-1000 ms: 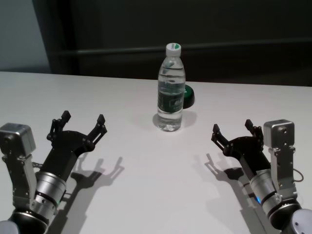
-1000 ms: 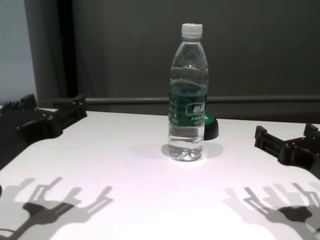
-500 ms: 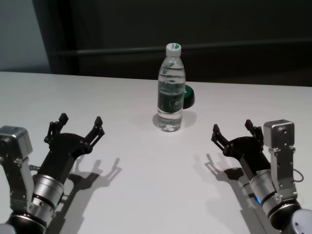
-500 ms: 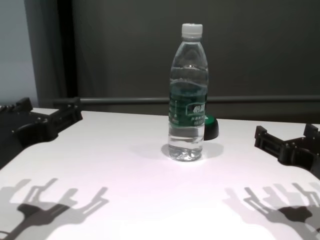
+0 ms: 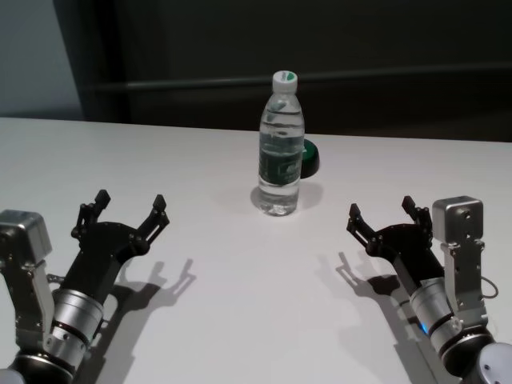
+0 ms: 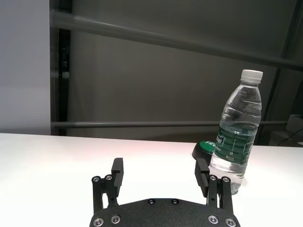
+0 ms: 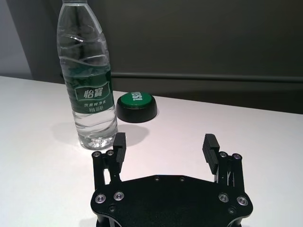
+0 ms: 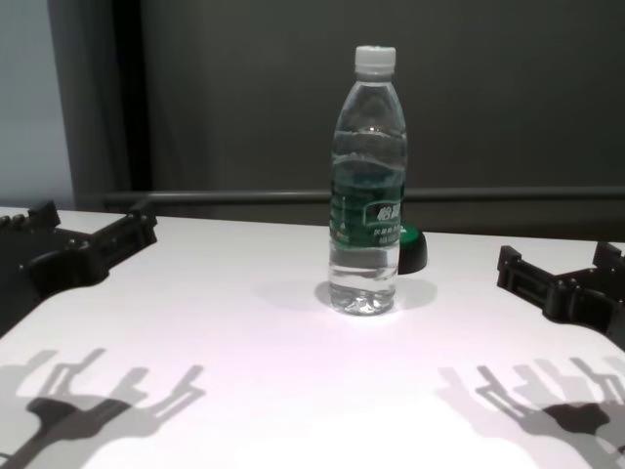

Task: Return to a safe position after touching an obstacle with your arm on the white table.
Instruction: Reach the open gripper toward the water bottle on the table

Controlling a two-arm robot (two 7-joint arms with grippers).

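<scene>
Above white table point(image 5: 240, 304), left hand point(image 5: 128, 213) wide open, empty, apart from bottle point(image 5: 281, 148).

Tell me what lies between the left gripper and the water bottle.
Only bare white table lies between the open left gripper and the water bottle, as the head view shows.

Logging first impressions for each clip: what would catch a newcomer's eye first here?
The bottle stands upright mid-table, alone but for a black dome with a green top just behind it. On the white table the left gripper and right gripper flank it near the front edge, both open and empty, well apart from the bottle.
</scene>
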